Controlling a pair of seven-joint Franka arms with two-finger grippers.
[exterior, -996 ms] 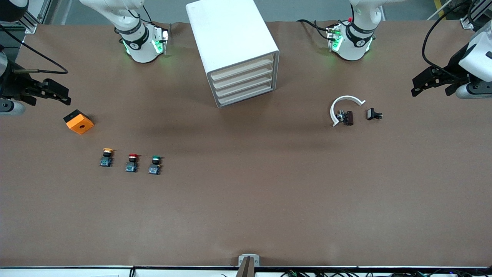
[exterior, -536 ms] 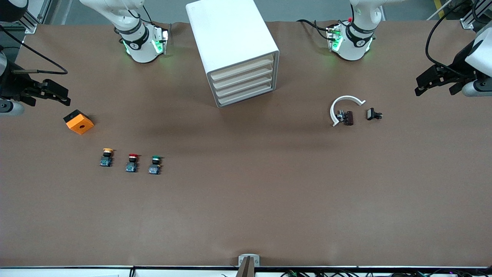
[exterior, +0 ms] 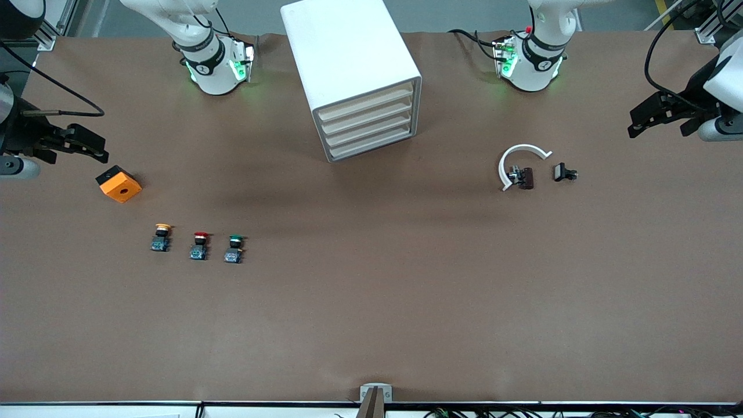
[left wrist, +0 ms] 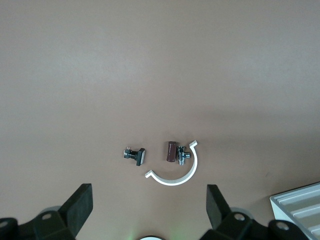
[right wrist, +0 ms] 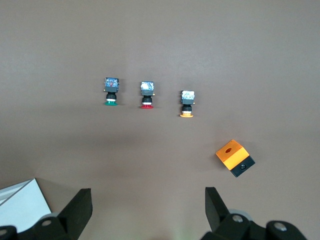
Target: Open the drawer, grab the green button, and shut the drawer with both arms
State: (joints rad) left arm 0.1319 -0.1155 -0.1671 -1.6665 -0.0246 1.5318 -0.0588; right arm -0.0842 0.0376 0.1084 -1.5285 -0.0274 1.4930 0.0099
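The left gripper (exterior: 637,120), fingers spread, has drifted toward three o'clock and slightly up in the front view, at the table's left-arm end; the right gripper (exterior: 97,149), also spread, has dipped slightly toward six o'clock

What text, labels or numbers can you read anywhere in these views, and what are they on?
No readable text in any view.
Round black marks on the arm bases and: too small to read.
White cabinet and its drawer fronts: blank.
Green-capped button, red-capped button, yellow-capped button: no lettering discernible.
Orange block: plain, with a hole.
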